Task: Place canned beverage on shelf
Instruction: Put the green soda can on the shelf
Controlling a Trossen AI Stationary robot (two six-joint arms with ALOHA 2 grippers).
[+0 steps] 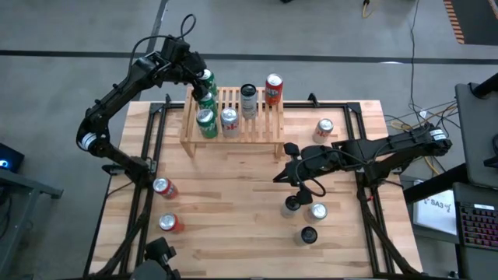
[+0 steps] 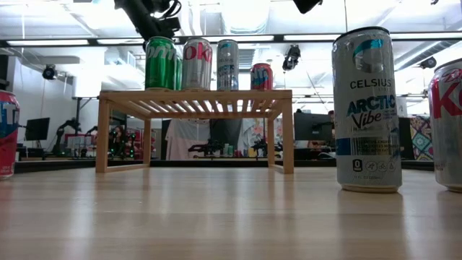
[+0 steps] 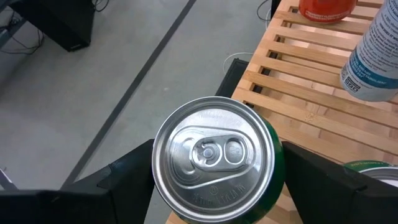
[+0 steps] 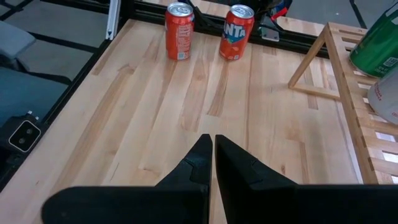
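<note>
The left gripper (image 3: 214,171) pinches a green can (image 3: 214,158) upright over the shelf (image 1: 261,124) corner to place it, while the right gripper's (image 4: 213,152) jaws rest pressed together.

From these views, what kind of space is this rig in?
Likely a robotics lab or workshop: bare grey floor with loose cables, monitors and clutter behind the table, exposed ceiling lights.
</note>
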